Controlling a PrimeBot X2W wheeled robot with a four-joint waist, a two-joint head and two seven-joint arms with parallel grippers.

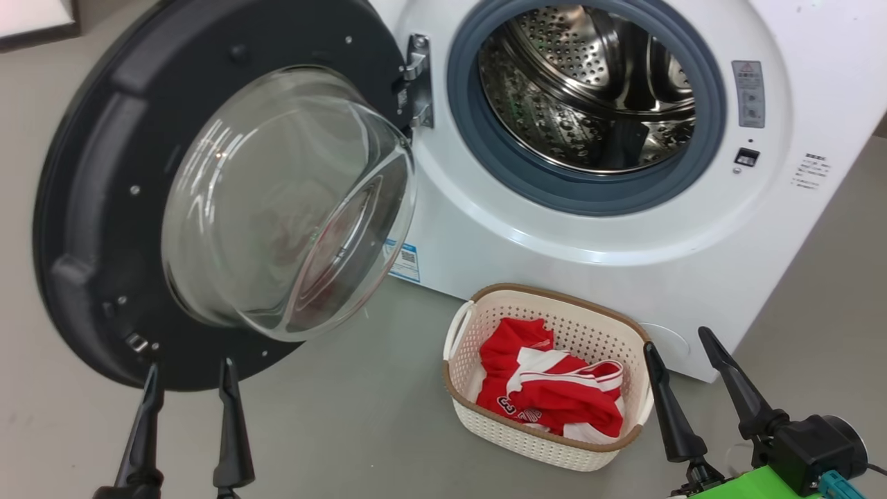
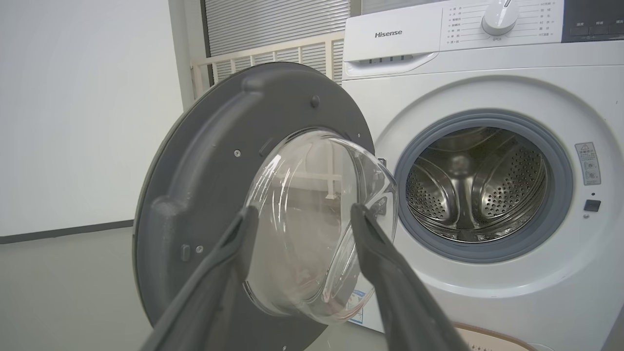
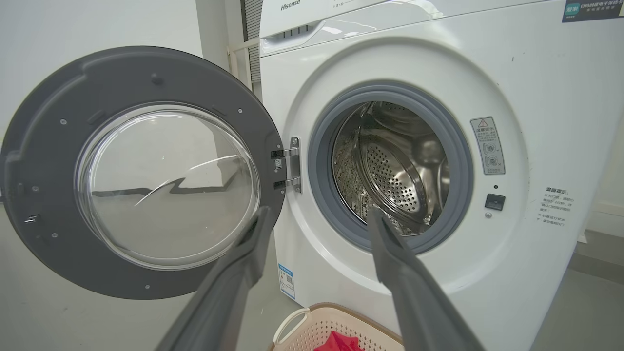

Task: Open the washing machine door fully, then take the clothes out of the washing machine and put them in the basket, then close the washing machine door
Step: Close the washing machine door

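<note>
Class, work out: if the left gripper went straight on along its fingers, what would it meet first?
Probably the open door, at its glass bulge; the exact spot is uncertain.

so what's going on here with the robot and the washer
A two-armed robot is unloading a front-loading washing machine. The washing machine door hangs wide open, the steel drum looks empty, and the red jerseys lie in the basket on the floor in front. The left gripper and right gripper are both open and hold nothing. Closing the door is what is left.
</note>
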